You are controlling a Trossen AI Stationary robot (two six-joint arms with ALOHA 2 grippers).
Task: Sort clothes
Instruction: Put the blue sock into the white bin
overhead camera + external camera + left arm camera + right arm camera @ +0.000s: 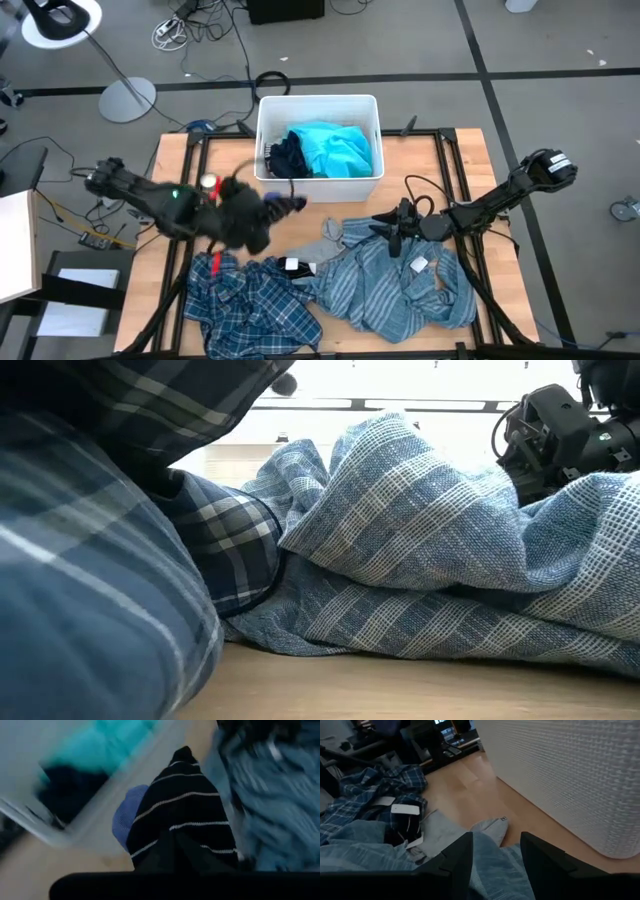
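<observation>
My left jaws [285,205] pinch a black striped piece [182,815] just short of the white bin [266,120]; let go early and it lands outside. My right jaws [397,240] stand spread over the grey-blue striped shirt [385,285].

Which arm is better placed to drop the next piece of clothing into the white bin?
Left. The left gripper is shut on a black striped piece right beside the white bin. The right gripper is open and empty, low over the grey-blue striped shirt.
</observation>
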